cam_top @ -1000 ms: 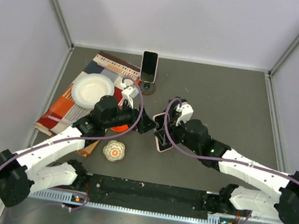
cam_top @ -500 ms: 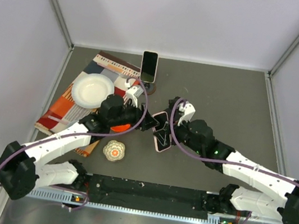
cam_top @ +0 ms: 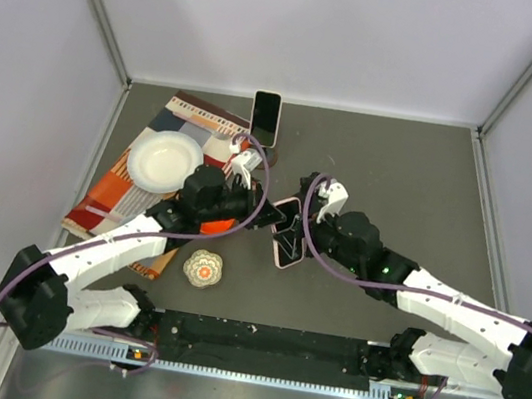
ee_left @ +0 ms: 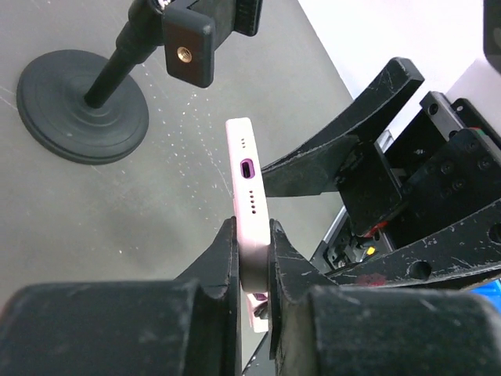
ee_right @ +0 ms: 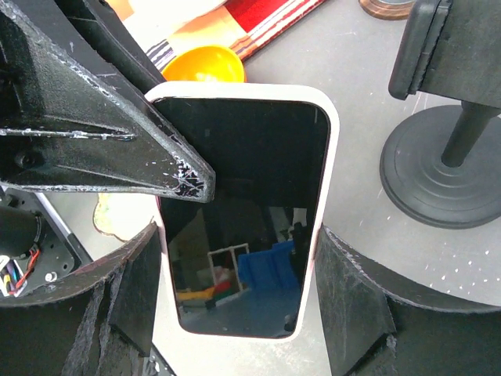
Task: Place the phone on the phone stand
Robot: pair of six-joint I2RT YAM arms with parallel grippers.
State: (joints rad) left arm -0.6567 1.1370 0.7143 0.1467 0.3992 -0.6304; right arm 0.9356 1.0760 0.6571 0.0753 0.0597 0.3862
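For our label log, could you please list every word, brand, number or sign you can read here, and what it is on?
No text can be read.
The pink phone has a dark screen showing only reflections.
The black phone stand shows no marking.
The patterned cloth carries shapes, not letters.

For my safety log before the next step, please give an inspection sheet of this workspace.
Surface: grey table, white specks.
Job's things: phone gripped by both arms; stand upright beside it.
Clutter: cloth, plate, bowl, small dish, second phone at the back.
Grippers: left fingers clamp phone's edge; right fingers grip its sides.
Cables: purple cables along both arms.
Surroundings: pale walls, metal posts.
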